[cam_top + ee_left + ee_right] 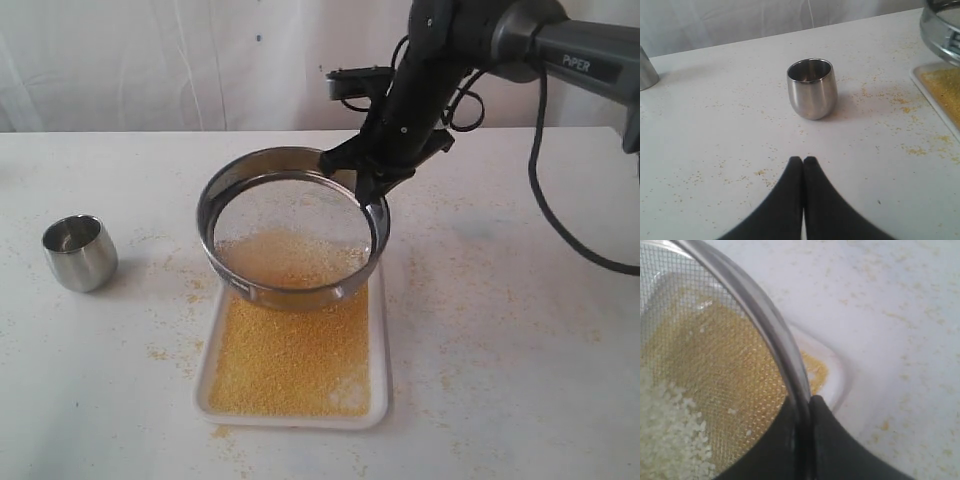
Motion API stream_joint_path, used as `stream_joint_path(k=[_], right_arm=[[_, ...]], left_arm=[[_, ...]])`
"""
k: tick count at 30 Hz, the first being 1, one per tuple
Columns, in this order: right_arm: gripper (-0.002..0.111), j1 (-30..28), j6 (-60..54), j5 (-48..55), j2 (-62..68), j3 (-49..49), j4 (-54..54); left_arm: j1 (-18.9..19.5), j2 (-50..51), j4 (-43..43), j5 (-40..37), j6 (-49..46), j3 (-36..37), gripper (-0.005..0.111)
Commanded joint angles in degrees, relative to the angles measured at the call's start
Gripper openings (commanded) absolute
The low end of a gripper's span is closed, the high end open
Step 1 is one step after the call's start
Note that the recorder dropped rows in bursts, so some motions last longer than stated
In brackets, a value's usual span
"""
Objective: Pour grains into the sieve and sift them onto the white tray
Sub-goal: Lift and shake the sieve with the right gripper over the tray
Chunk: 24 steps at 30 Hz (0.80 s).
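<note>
**Fig. – Sieve held over tray**

R gripper (368,182) clenched on rim of round steel mesh-bottomed sieve (290,293) at ~2 o'clock, sieve tilted above far end of flat white rectangular tray (381,385). Fine yellow-orange grains (290,360) cover tray; coarser pale ones lie on mesh. L gripper (803,161) pressed closed, empty, near small rounded steel cup (811,90), which is at sieve's 9 o'clock on white tabletop (520,330).

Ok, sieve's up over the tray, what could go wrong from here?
The right gripper pinches the sieve by one spot on its rim, tilted; it could slip or swing. Coarse pale grains left in the mesh might spill over the lower edge. The white tray gives little margin around the sieve, so fine grains could miss it.
</note>
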State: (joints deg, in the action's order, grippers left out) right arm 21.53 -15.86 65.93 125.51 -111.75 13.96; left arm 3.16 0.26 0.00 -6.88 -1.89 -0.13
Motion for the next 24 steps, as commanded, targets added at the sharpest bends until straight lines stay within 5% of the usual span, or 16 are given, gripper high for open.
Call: stream_joint_path(k=[1, 4, 8, 13, 17, 21, 24], right_arm=[[0.0, 1.16, 0.41, 0.47, -1.01, -0.22, -1.95], [0.0, 0.75, 23.72, -3.34, -1.11, -0.22, -13.96], [0.0, 1.49, -14.37, 4.03, -0.62, -0.1, 7.8], [0.0, 0.77, 19.13, -2.65, -0.98, -0.1, -11.58], [0.0, 0.92, -14.64, 4.03, -0.77, -0.1, 7.65], [0.0, -0.01, 19.19, -3.24, -0.98, -0.21, -9.52], [0.0, 0.17, -5.01, 4.03, -0.98, -0.21, 5.84]], left_arm=[[0.14, -0.26, 0.0, -0.16, 0.38, 0.13, 0.0], [0.14, -0.26, 0.0, -0.16, 0.38, 0.13, 0.0], [0.14, -0.26, 0.0, -0.16, 0.38, 0.13, 0.0], [0.14, -0.26, 0.0, -0.16, 0.38, 0.13, 0.0], [0.14, -0.26, 0.0, -0.16, 0.38, 0.13, 0.0], [0.14, -0.26, 0.0, -0.16, 0.38, 0.13, 0.0], [0.14, -0.26, 0.0, -0.16, 0.38, 0.13, 0.0]])
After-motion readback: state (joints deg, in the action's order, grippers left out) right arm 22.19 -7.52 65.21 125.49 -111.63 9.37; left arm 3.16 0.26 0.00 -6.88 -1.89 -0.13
